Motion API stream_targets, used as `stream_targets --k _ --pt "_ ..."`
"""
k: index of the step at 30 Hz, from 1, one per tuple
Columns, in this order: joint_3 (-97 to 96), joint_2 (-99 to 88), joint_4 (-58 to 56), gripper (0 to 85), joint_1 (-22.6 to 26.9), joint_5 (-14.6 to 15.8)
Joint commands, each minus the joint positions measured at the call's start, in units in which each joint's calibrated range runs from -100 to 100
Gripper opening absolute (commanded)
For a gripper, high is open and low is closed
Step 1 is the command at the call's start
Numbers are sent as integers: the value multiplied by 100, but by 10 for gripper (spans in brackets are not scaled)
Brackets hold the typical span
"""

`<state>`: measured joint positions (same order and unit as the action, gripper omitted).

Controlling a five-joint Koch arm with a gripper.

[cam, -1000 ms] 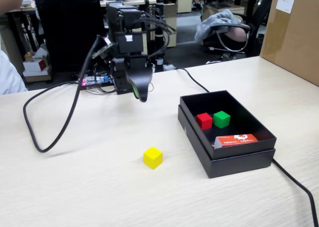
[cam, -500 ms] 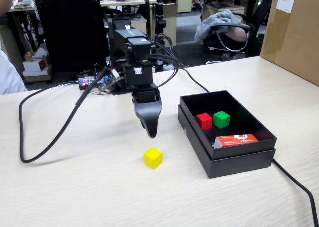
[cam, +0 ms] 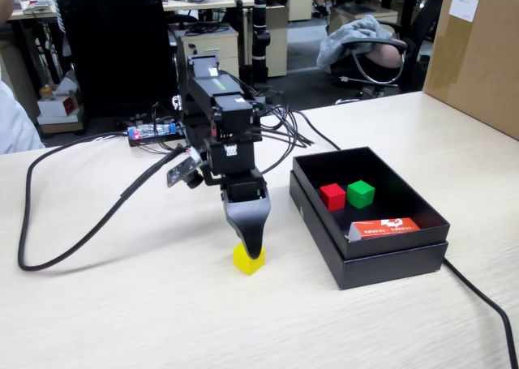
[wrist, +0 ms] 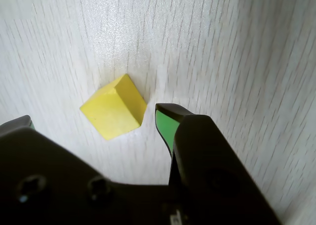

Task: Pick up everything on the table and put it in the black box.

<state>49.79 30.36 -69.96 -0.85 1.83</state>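
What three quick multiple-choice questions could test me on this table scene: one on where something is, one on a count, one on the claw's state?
1. Where is the yellow cube?
A. In the black box
B. On the table, left of the box in the fixed view
C. On the cardboard carton

2. How many cubes lie in the black box?
A. None
B. Two
C. Three

3. What state is the gripper in?
A. Open around the yellow cube
C. Shut and empty
B. Carrying the cube in the air

Answers:
1 B: it sits on the table under the arm.
2 B: red cube and green cube, beside an orange packet.
3 A: the wrist view shows a jaw each side of it, with gaps.
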Motion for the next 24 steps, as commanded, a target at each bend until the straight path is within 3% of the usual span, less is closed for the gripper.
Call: stream_targets --k 1,13,21,24 --pt "460 -1 166 477 0 -10" --pt "950 745 149 448 5 -83" --pt "950 849 80 250 0 -161" --pt "950 849 63 109 0 -200"
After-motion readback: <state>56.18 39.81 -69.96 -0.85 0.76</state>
